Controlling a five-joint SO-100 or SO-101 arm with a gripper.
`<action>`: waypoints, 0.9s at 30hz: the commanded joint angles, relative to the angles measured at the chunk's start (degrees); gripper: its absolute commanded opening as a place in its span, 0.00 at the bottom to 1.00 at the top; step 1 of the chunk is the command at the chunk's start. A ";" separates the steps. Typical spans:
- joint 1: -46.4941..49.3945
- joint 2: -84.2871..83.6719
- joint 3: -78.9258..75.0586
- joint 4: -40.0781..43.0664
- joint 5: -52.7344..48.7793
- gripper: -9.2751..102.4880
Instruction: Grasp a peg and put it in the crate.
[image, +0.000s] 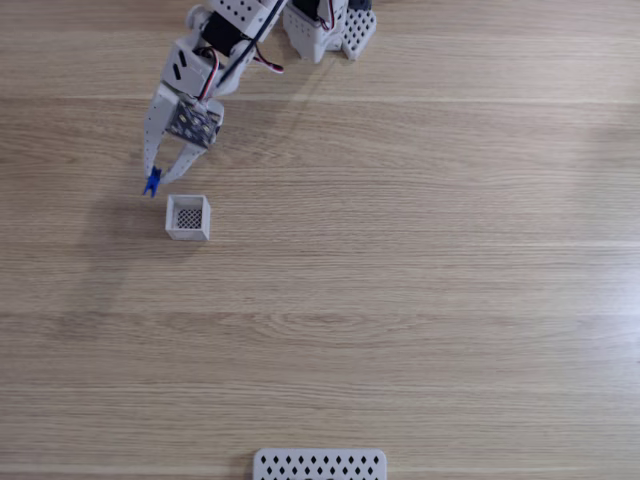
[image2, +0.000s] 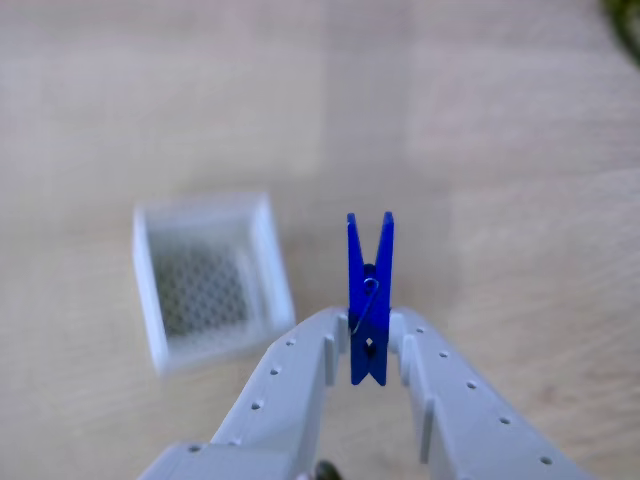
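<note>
My gripper (image: 156, 178) is shut on the blue peg (image: 152, 181), which shows in the fixed view as a small blue mark at the fingertips. It hangs just up and to the left of the small white crate (image: 187, 235). In the other view the peg (image2: 370, 285) is a blue clothespin standing upright, clamped near its lower end by the gripper (image2: 368, 335) between two white fingers (image2: 290, 365). There the crate (image2: 220, 348) sits blurred to the left of the peg, and its open top shows a dark mesh bottom with nothing in it.
A white perforated plate (image: 319, 465) lies at the bottom edge of the fixed view. The arm's base and white parts (image: 320, 30) stand at the top. The wooden tabletop (image: 420, 280) stretches bare to the right and below the crate.
</note>
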 joint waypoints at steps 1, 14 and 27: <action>-3.87 4.92 -2.37 -7.82 14.33 0.07; -6.94 1.58 4.31 -16.61 31.55 0.07; -7.29 -2.90 6.06 -16.70 31.64 0.07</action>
